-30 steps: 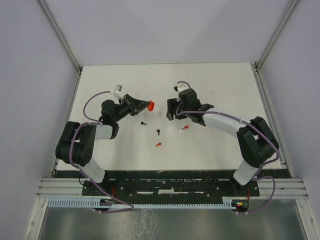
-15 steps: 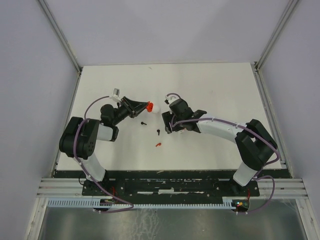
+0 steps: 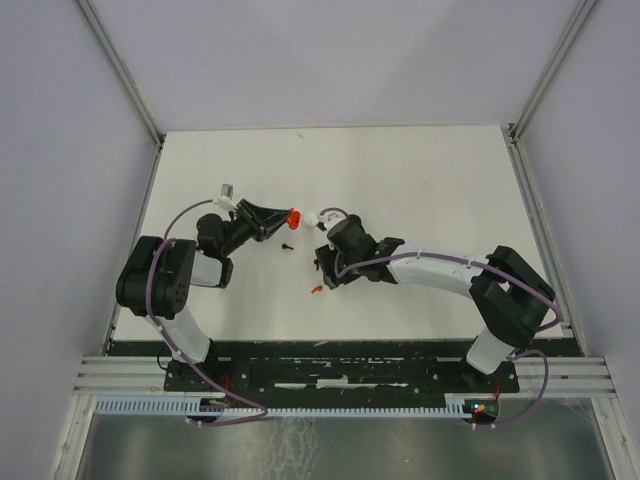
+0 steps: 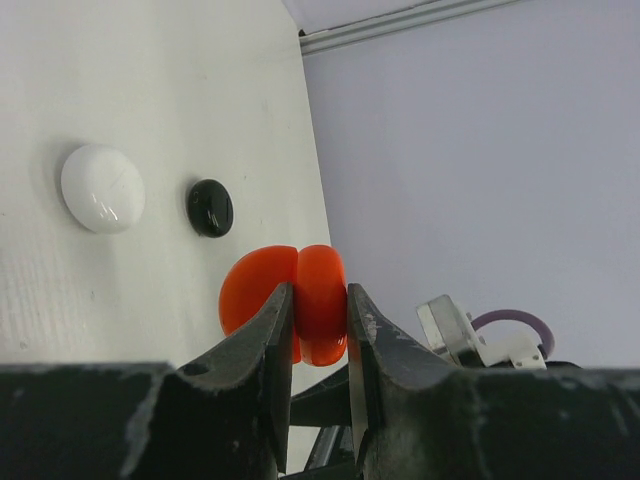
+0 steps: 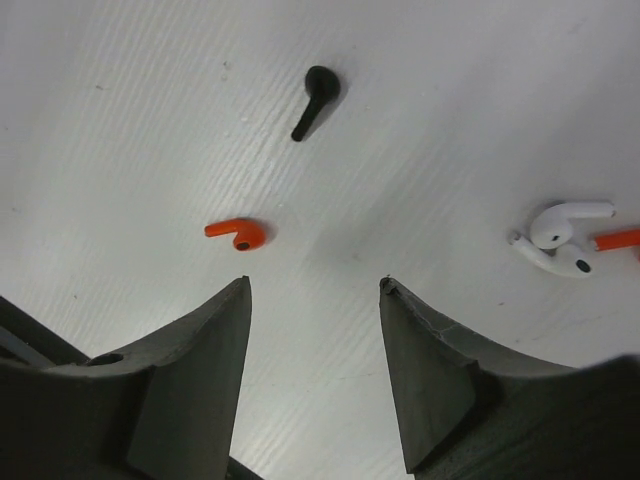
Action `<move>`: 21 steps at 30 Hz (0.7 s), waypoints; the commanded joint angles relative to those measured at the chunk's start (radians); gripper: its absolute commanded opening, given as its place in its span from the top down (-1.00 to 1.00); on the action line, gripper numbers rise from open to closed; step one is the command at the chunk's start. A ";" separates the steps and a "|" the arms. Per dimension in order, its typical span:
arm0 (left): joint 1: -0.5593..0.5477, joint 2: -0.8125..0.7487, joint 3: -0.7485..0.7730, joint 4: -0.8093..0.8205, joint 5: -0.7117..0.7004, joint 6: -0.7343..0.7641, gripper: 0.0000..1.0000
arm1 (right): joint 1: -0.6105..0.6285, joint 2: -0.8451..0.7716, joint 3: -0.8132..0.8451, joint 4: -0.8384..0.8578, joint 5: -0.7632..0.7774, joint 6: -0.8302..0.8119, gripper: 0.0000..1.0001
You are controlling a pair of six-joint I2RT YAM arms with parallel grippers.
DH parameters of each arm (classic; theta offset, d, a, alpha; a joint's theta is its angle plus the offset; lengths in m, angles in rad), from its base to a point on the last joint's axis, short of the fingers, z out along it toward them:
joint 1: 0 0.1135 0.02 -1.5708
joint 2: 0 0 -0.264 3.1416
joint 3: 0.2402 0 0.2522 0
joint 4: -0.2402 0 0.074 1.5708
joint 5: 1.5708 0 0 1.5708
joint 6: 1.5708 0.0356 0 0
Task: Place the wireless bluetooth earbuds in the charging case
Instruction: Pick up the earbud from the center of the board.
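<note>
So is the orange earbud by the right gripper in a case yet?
Out. The orange earbud lies alone on the table, just ahead of the open right gripper, touching nothing else.

White table (image 3: 430, 180), both arms bolted at its near edge. Left arm (image 3: 165, 285) reached right toward the centre. Left gripper (image 3: 284, 219) pinched a small red charging case (image 3: 294, 215) at its tips; couldn't tell if it was off the surface. A black earbud (image 3: 287, 245) lay on the table just near of the case. Right arm (image 3: 450, 270) stretched left across the table, with the right gripper (image 3: 322, 270) at centre, jaw gap unclear from above. A red earbud (image 3: 316, 289) lay just near of it. Grippers were close, not touching.
</note>
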 commanded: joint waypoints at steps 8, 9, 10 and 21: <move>0.021 -0.052 -0.020 0.054 0.011 -0.029 0.94 | 0.076 0.058 0.010 0.085 -0.006 0.017 -0.24; 0.024 -0.052 -0.022 0.053 0.012 -0.028 0.94 | 0.079 0.066 0.013 0.088 -0.005 0.016 -0.24; 0.024 -0.051 -0.023 0.054 0.013 -0.028 0.94 | 0.081 0.073 0.014 0.091 -0.003 0.014 -0.24; 0.035 -0.048 -0.029 0.055 0.016 -0.028 0.94 | 0.097 0.140 0.047 0.117 -0.007 0.009 -0.19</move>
